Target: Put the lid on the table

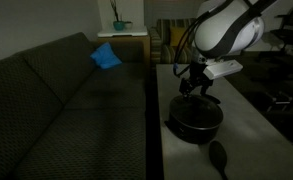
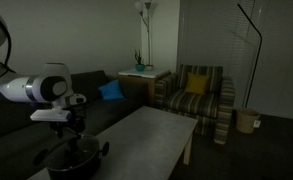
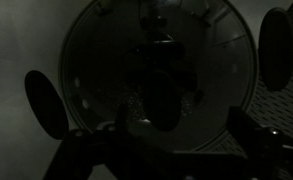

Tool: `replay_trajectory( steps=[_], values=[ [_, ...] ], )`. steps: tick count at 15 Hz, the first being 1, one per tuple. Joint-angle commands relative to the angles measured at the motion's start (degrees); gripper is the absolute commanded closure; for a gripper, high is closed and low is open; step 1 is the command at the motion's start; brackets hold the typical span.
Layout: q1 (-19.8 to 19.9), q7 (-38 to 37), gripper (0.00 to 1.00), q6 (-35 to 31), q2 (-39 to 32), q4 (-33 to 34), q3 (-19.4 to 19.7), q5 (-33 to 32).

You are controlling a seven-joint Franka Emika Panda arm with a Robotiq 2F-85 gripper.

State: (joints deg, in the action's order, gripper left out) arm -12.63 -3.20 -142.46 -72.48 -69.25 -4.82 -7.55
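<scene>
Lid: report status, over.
Gripper open, above lid. Lid on pot, not yet lifted. Spoon on table beside pot, not in the way.

Black pot (image 1: 186, 127), black spoon (image 1: 218, 157), pale grey table (image 2: 151, 135). Dark speckled-weave sofa (image 1: 66, 110), blue cushion (image 1: 106, 57). Striped armchair (image 2: 214, 108), yellow cushion (image 2: 196, 84).

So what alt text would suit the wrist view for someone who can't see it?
Dim top-down view of a round see-through lid with a dark centre knob filling the frame; two fingers stand apart at the bottom edge.
</scene>
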Motion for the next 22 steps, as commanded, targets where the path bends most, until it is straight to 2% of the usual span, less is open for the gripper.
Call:
replay_trajectory(
  steps=[1,5,14,15,16,17,22],
  values=[
    [-0.56,0.47,0.0,0.07,-0.38,0.4,0.63,0.99],
    [-0.98,0.29,0.0,-0.17,0.04,0.05,0.9,0.72],
    [-0.03,1.94,0.01,2.43,-4.93,4.65,2.15,0.58],
    [0.24,2.54,0.26,2.6,-5.46,5.2,1.65,0.83],
    [0.59,3.17,0.26,3.0,-5.97,5.73,0.95,1.23],
    [0.65,3.47,0.31,3.42,-6.31,6.18,0.6,1.43],
    [0.03,4.69,0.66,5.68,-6.72,7.88,0.17,1.25]
  ],
)
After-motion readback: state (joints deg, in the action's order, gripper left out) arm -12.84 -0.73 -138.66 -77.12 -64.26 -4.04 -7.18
